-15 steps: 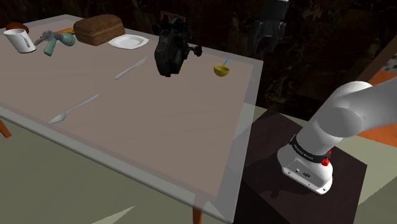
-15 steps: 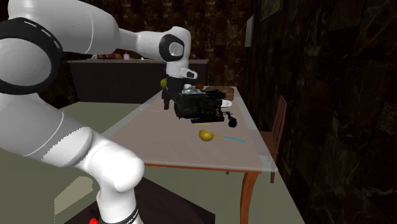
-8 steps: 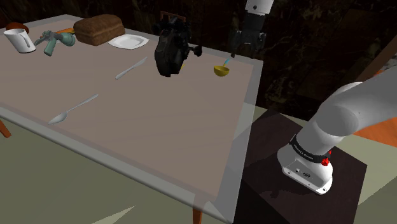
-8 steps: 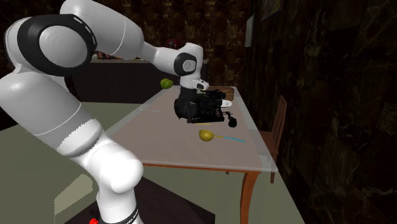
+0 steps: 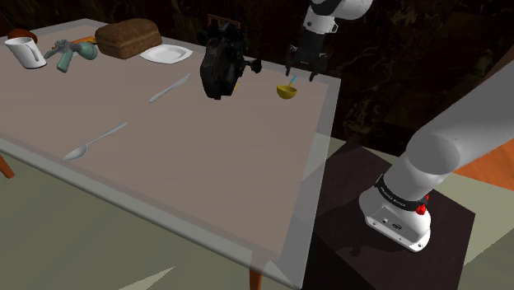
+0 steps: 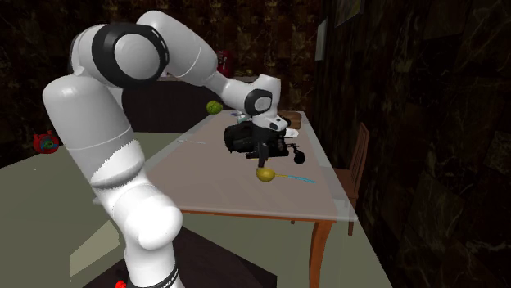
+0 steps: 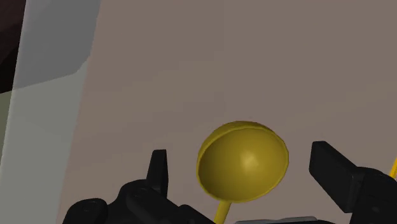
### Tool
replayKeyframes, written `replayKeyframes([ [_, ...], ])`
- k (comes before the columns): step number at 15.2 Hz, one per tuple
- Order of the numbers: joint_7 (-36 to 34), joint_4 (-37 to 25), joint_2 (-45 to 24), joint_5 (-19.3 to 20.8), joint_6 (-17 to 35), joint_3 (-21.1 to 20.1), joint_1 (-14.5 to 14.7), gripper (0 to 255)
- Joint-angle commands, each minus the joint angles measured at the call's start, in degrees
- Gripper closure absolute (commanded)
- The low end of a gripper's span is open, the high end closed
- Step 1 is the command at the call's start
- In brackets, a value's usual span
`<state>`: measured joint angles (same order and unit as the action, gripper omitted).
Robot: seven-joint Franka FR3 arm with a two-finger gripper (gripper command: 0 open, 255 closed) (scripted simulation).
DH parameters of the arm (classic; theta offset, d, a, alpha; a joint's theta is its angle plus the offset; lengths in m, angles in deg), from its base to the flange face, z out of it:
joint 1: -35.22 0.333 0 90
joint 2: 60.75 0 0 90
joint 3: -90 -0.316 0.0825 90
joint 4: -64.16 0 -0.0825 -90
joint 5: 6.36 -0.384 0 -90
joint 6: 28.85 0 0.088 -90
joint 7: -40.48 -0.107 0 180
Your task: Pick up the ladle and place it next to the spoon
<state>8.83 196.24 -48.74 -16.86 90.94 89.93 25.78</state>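
Silvery spoon [image 5: 95,141] lies near the left front edge of the worktop [image 5: 206,156] in the shoulder view, well apart from the yellow ladle [image 5: 287,91]. The ladle rests by the far right corner, just right of a black appliance [image 5: 221,64]. Right above the ladle hangs the tool [image 5: 301,74], its fingers [image 7: 159,170] spread apart on either side of the yellow bowl, not touching it.
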Motion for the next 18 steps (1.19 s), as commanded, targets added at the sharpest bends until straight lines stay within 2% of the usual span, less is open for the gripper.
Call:
replayKeyframes([
  [1, -2.7, -1.2, -3.3, -0.5, 3.0, 0.3, -0.7, 0],
  [8, -10.7, -7.4, -15.3, -2.4, 11.8, 2.3, -3.1, 0],
  [16, -9.9, -5.9, -19.2, -3.7, 17.1, 1.8, -2.7, 0],
  [18, -9.9, -5.9, -19.2, -3.7, 17.1, 1.8, -2.7, 0],
])
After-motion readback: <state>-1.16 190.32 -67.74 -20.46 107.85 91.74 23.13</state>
